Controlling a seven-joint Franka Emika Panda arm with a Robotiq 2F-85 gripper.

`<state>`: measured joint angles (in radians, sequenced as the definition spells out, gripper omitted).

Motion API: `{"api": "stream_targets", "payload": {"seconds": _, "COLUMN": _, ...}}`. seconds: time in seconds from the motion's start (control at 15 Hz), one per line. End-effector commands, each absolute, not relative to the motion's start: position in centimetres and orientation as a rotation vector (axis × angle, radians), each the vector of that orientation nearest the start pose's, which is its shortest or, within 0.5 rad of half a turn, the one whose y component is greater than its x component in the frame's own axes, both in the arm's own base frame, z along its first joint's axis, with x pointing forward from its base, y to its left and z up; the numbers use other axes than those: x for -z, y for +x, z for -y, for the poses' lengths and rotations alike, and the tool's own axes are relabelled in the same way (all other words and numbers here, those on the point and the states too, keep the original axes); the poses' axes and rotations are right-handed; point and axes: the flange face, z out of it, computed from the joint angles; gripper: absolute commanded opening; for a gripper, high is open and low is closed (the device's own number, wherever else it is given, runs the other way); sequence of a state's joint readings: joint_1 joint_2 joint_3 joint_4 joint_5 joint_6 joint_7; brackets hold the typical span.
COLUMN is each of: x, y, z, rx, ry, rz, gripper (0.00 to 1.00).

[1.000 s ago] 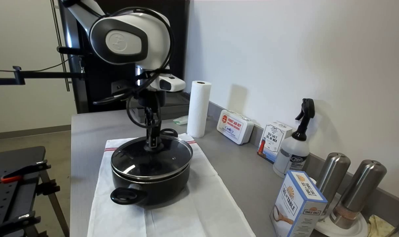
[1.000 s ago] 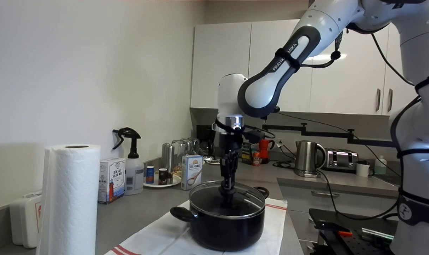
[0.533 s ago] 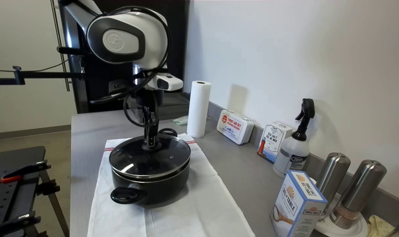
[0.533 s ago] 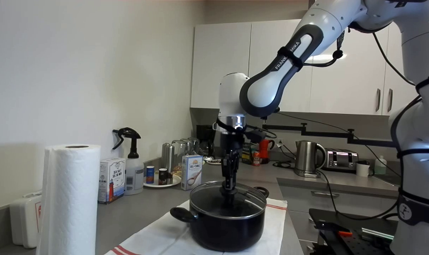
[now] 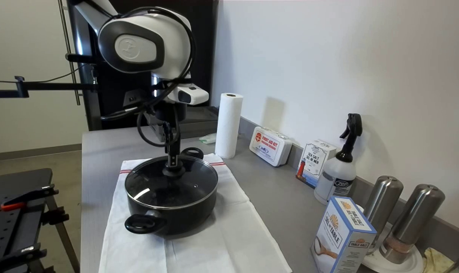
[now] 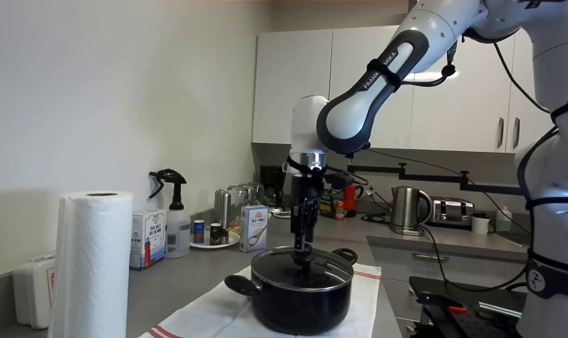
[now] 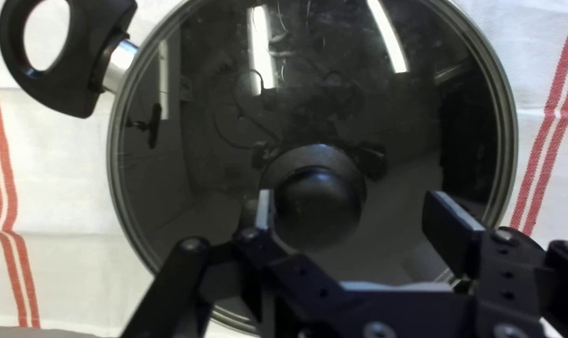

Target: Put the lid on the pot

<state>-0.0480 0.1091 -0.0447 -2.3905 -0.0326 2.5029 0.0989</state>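
The see-through lid (image 5: 149, 185) with its metal rim lies level on top of the black pot (image 5: 191, 218), its edge following the pot's rim in both exterior views. A dark round knob (image 7: 319, 202) rises from the lid's centre. My gripper (image 7: 354, 211) points straight down over it with jaws spread apart. In the wrist view one finger (image 7: 265, 211) is close beside the knob; whether it touches cannot be told. The opposite finger (image 7: 452, 230) stands well away, with a gap to the knob. One pot handle (image 7: 91, 61) shows there.
The pot stands on a white towel (image 5: 229, 246) with red stripes. Along the wall are a paper towel roll (image 5: 229, 125), a first aid kit (image 5: 270, 146), a spray bottle (image 5: 335, 174), a table salt box (image 5: 343, 235) and steel grinders (image 5: 411, 223).
The lid has come down slightly, closing the gap above the pot's rim. The gripper has opened, letting go of the knob. Arm and lid shifted a little sideways.
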Motion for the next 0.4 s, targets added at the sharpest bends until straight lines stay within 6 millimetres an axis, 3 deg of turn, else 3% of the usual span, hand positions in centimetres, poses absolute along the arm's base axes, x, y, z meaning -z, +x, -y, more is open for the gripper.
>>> {"api": "stream_targets", "payload": {"seconds": 0.0, "x": -28.58, "y": 49.21, "z": 3.64, "rx": 0.068, "ry": -3.122, "rz": -0.257, "gripper": 1.0}}
{"api": "stream_targets", "payload": {"seconds": 0.33, "x": -29.53, "y": 48.6, "z": 3.18, "rx": 0.116, "ry": -3.117, "rz": -0.264, "gripper": 1.0}}
